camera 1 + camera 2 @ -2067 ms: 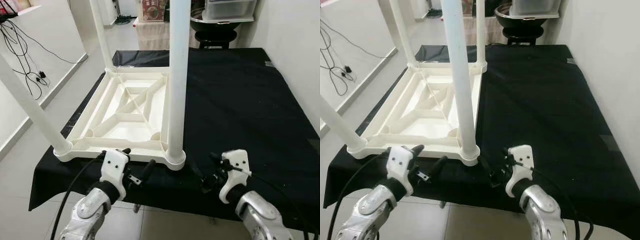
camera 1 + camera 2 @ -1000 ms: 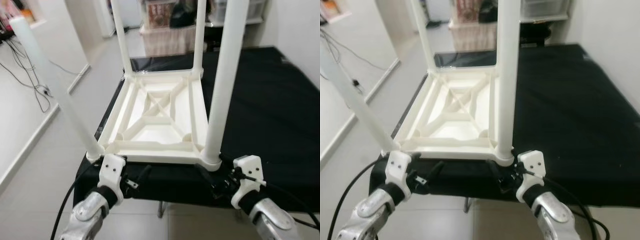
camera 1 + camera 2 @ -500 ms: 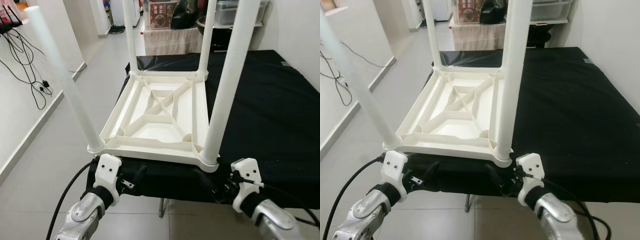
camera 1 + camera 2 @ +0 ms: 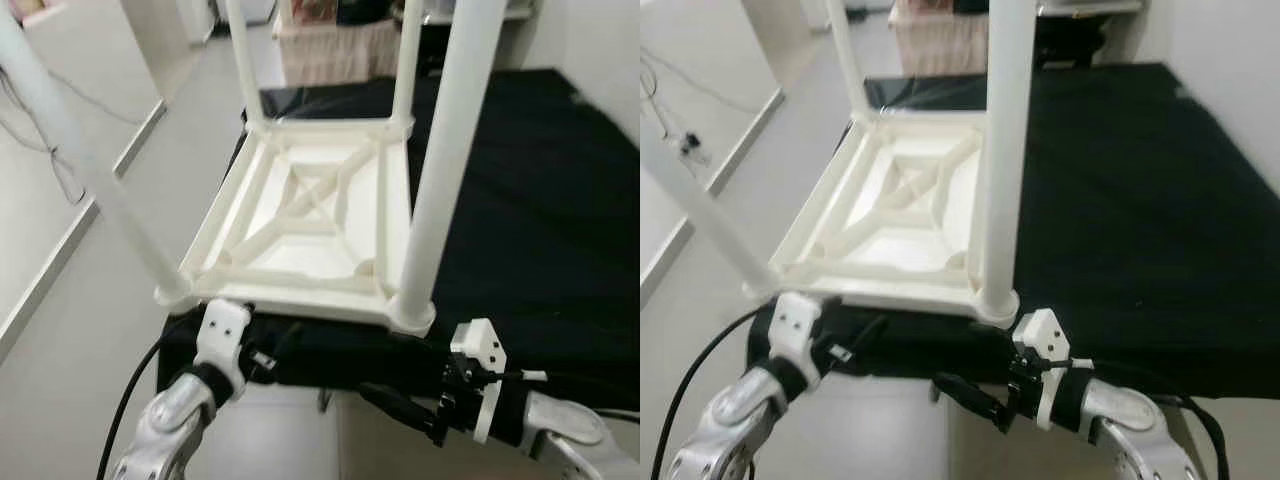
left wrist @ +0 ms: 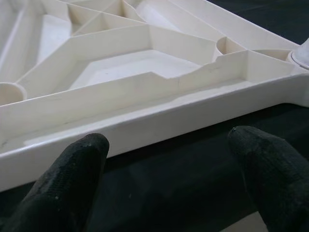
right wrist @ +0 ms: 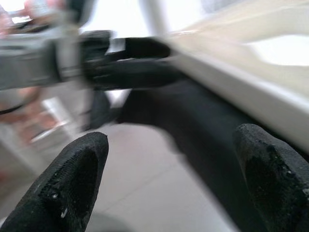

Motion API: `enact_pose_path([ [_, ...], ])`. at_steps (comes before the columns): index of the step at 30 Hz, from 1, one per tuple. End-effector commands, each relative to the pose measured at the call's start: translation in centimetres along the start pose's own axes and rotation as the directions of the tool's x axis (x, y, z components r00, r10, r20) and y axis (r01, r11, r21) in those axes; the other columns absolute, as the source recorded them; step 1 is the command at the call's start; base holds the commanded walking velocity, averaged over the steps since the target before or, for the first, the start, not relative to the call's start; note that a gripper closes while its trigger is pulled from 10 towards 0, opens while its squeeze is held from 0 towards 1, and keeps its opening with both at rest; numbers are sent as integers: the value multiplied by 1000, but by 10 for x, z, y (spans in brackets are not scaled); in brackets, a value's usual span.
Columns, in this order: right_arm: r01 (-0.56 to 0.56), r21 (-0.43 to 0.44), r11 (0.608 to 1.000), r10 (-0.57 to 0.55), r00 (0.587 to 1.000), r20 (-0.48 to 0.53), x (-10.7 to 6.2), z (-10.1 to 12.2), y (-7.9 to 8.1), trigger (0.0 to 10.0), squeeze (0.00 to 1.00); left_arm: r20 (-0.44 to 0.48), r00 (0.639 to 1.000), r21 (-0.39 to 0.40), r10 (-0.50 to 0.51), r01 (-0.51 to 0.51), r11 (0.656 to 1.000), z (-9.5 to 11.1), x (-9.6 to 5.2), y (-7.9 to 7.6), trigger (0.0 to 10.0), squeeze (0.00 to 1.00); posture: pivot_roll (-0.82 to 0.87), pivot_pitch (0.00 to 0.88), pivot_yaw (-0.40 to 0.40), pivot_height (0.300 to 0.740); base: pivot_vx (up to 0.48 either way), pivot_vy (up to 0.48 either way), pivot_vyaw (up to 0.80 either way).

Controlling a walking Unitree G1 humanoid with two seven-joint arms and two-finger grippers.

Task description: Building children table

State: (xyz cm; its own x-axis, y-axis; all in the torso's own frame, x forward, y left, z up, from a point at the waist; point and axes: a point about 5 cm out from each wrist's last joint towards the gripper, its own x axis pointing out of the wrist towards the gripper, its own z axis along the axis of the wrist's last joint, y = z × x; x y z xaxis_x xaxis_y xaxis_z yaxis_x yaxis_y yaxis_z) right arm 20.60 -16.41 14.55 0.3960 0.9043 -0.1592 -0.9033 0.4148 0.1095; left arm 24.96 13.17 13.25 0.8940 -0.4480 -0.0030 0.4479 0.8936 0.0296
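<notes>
Children's table (image 4: 310,215), white plastic, lies upside down on the black-covered surface (image 4: 520,200), its legs (image 4: 440,160) pointing up for assembly. Left gripper (image 4: 268,358), fingers (image 5: 72,179) spread, faces its near rim just ahead; right gripper (image 4: 400,408), also released, points sideways below that rim.

Both arms raised in front of the body, both pincers spread apart.

Left arm reaches forward from lower left; left pincer (image 4: 270,358) points forward and right, its two black fingers (image 5: 72,179) set wide with a clear gap between them in the left wrist view. Right arm comes in from lower right, forearm bent across the body; right pincer (image 4: 965,397) points toward the robot's left, aimed at the left pincer. Its fingers (image 6: 77,179) stand wide apart in the right wrist view, holding nothing.
</notes>
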Motion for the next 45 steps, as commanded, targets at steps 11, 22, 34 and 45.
enact_pose_path([
  [11, -156, -95, 983, 157, 988, 3, 23, 17, 0, 10000, 0, -9, 1000, 17, -28, 28, 999, -1, -4, -1, 10000, 0, -28, 127, 58, 740, 0, 0, 0],
  [22, -79, -209, 975, 66, 996, -67, 58, 26, -28, 10000, 0, -9, 999, 18, -35, 35, 999, 0, -5, -4, 10000, 0, -13, 133, 56, 740, 0, 0, 0],
  [34, -114, -271, 956, 73, 985, -158, 85, 38, -46, 10000, 0, -41, 997, 31, -65, 66, 997, -1, -13, -8, 10000, 0, 33, 148, 62, 740, 0, 0, 0],
  [45, 15, -290, 957, -98, 957, -273, 106, 35, -72, 10000, 0, -47, 998, 25, -52, 53, 998, -2, -16, -10, 10000, 0, 43, 147, 56, 740, 0, 0, 0],
])
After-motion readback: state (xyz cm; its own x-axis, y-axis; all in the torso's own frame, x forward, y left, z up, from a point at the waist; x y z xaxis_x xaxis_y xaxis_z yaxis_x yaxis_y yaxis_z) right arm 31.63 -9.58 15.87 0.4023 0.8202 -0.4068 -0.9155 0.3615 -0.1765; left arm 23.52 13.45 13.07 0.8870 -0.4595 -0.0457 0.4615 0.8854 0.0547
